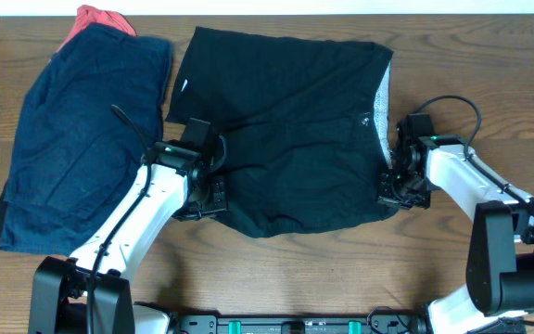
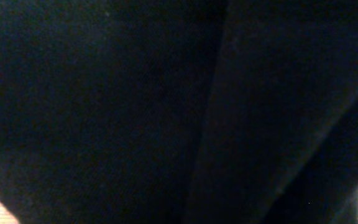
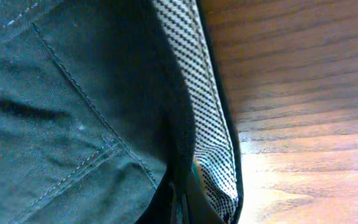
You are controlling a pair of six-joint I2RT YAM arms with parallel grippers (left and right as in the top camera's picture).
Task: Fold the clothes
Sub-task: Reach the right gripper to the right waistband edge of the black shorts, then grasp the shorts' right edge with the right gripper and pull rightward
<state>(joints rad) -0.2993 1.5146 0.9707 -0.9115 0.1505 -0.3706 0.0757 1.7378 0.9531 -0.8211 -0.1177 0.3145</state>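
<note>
The black shorts [image 1: 286, 130] lie on the middle of the table, their lower left edge held up, with the whitish waistband [image 1: 387, 88] on the right. My left gripper [image 1: 213, 197] is at their lower left edge. Black cloth [image 2: 166, 106] fills the left wrist view and hides its fingers. My right gripper [image 1: 399, 186] is at the lower right corner. In the right wrist view it [image 3: 182, 205] is shut on the waistband edge, beside the dotted whitish lining [image 3: 210, 124]. A larger navy garment [image 1: 82, 139] lies at the left, with a small red one [image 1: 100, 19] peeking out behind it.
The table is brown wood [image 1: 341, 278], bare in front of the shorts and to their right [image 3: 303, 93]. Both arm bases stand at the front edge [image 1: 295, 325]. The navy garment nearly touches the left side of the shorts.
</note>
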